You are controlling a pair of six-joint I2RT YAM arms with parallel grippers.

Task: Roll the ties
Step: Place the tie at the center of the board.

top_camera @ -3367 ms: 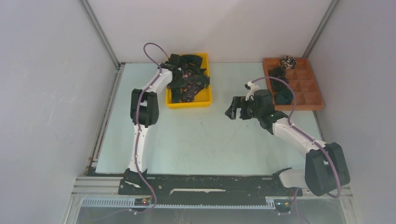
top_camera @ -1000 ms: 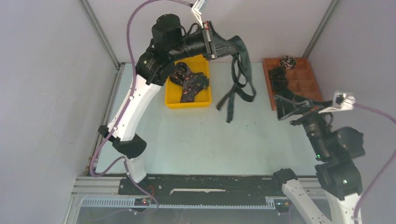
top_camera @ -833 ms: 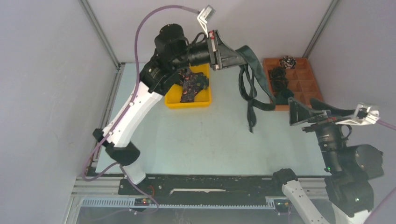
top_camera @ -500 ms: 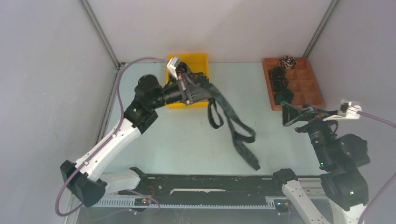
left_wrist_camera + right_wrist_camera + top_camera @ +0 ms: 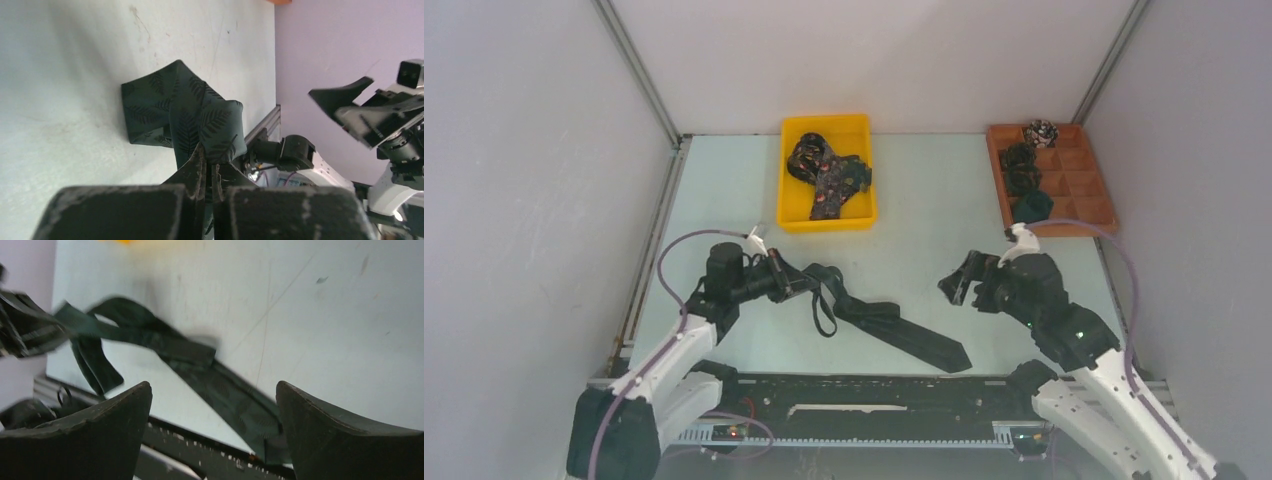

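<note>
Fabric is clenched in my left pincer (image 5: 802,284): a fold of the dark green tie (image 5: 894,325), leaf-patterned, held low over the table (image 5: 924,220). Its length runs right along the table, wide pointed end by the front rail (image 5: 874,395). My right pincer (image 5: 957,283) hangs released near that end, grasping nothing. Farther back, patterned ties (image 5: 829,180) fill a yellow bin (image 5: 828,224); rolled ties (image 5: 1024,180) sit in a wooden tray (image 5: 1086,186).

Hidden, cut-off and blurred areas
In the right wrist view we find the tie (image 5: 200,370) smeared, its pattern unreadable, and the 2 fingers of the right gripper (image 5: 212,386) cut by the bottom edge. In the left wrist view the left gripper (image 5: 206,155) covers the tie's pinched part. From above, the rolled ties (image 5: 1024,175) are too small to read.
</note>
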